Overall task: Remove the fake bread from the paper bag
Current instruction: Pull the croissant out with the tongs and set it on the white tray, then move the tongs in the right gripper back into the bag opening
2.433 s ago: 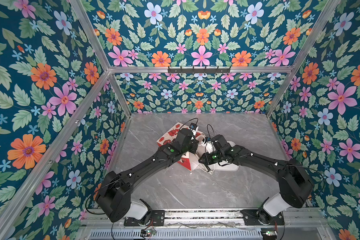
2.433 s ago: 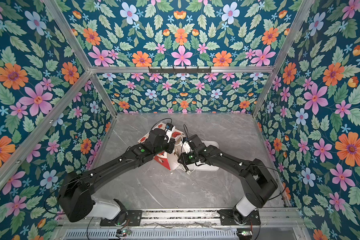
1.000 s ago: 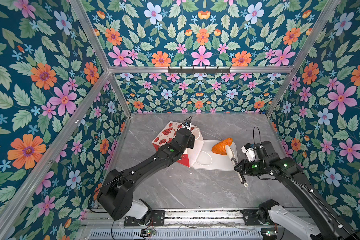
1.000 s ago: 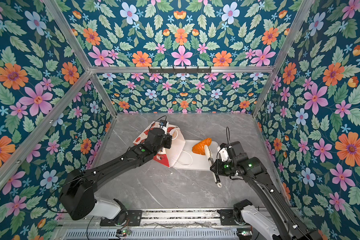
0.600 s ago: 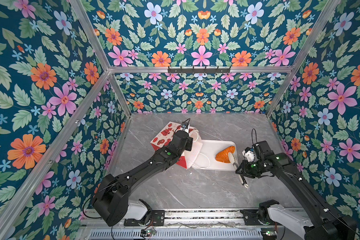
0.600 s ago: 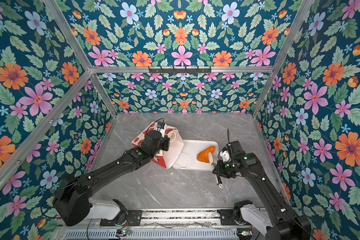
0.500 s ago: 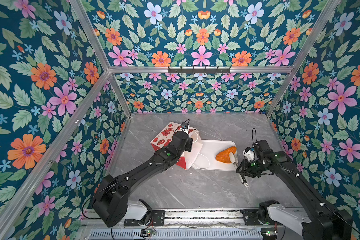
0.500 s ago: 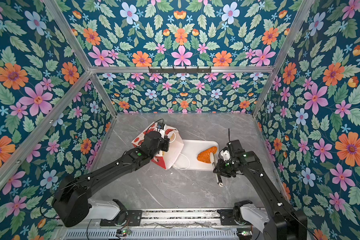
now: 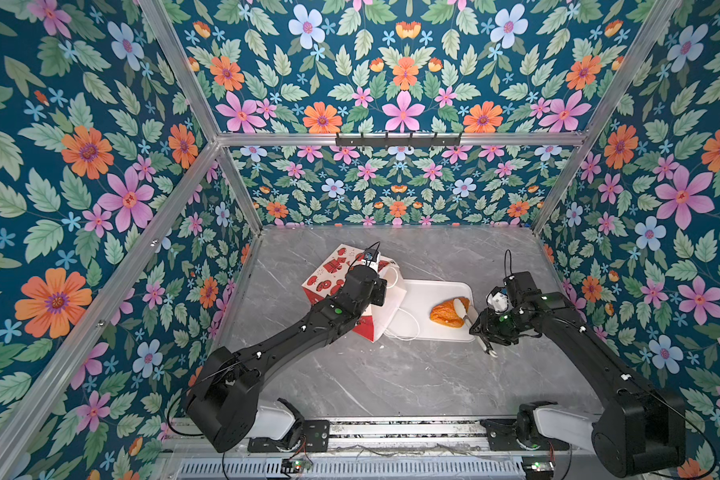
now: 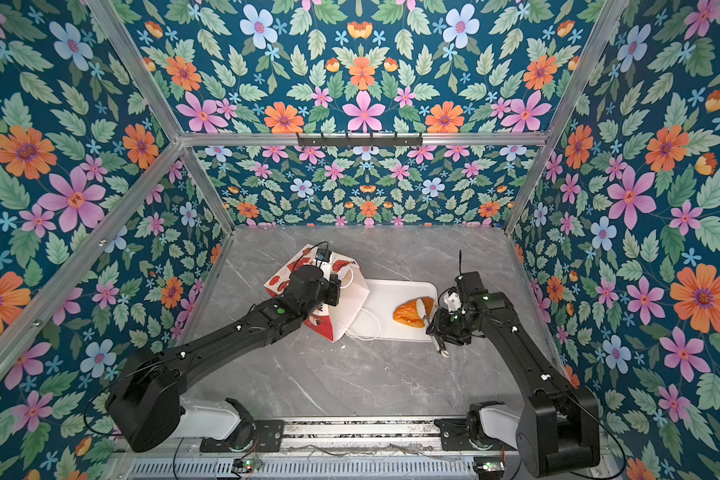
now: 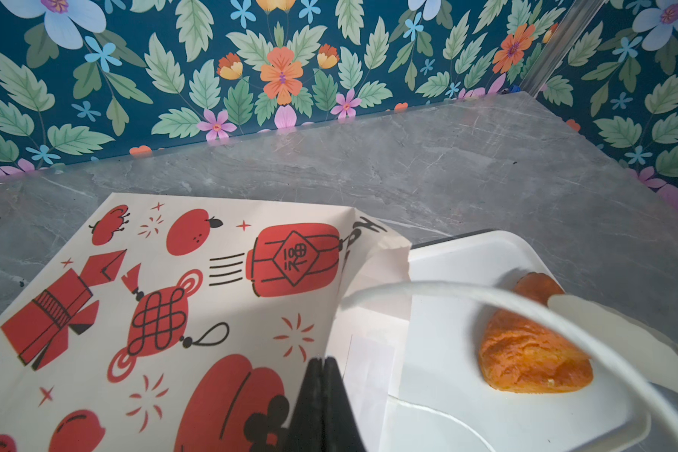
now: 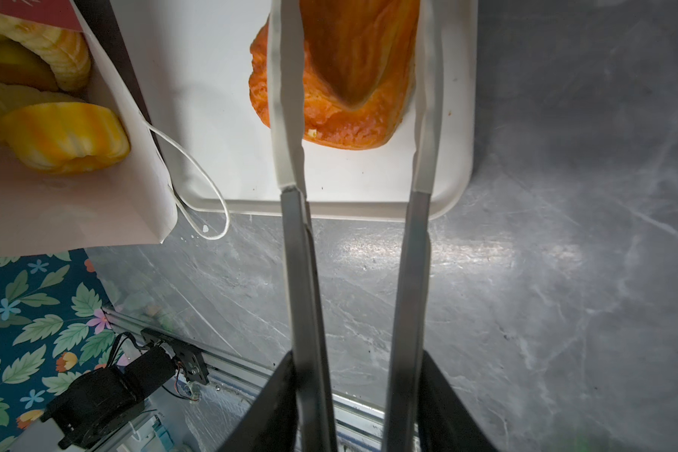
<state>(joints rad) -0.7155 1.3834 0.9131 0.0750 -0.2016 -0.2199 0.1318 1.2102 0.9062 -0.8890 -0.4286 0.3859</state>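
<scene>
Now release step. Right gripper clamps tongs; tong tips part-spread astride triangular puff, resting on white tray, 3 o'clock of paper bag in both top views. Lift tongs straight up, avoid dragging puff. Left gripper, fully closed, pinches bag rim; other pastries inside.

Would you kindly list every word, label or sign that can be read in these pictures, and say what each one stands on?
Lantern print on the paper bag: one black Chinese-style character in a diamond, too stylised to read surely.
Brush strokes at the bag's folded rim: cut off, unreadable.
Tray, pastry, tongs: no text.
In both top views the bag's prints are too small to read.
</scene>
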